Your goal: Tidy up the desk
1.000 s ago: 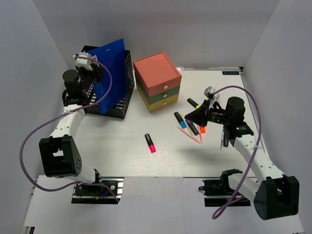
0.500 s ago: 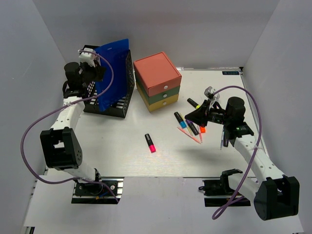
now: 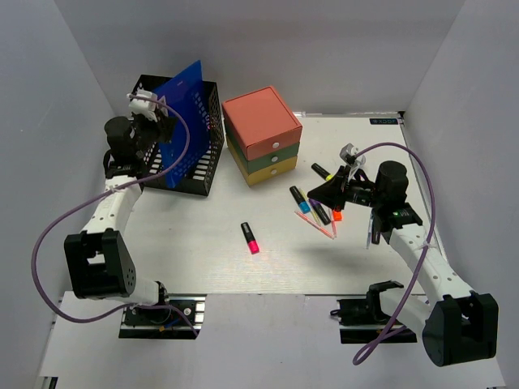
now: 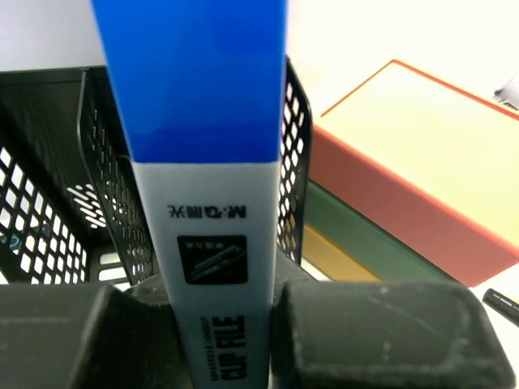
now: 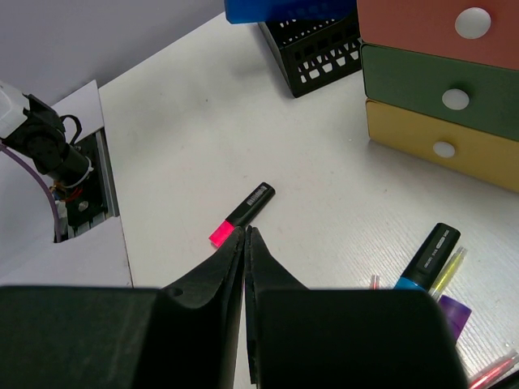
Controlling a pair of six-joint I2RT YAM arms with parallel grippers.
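Flat blue file (image 4: 195, 121) — black mesh basket (image 4: 49, 211)

1. The desk (image 3: 182, 243) is seen as a large, flat, white rectangular tabletop, lying level and far wider than anything on it.
2. A thin metal rail (image 3: 268, 294) is seen along its near edge.
3. A small dark label (image 3: 385, 121) is seen at its far right corner.
4. In the right wrist view its surface (image 5: 186, 138) is shown matte white.
5. Loose markers (image 3: 312, 207) are scattered on its right half.
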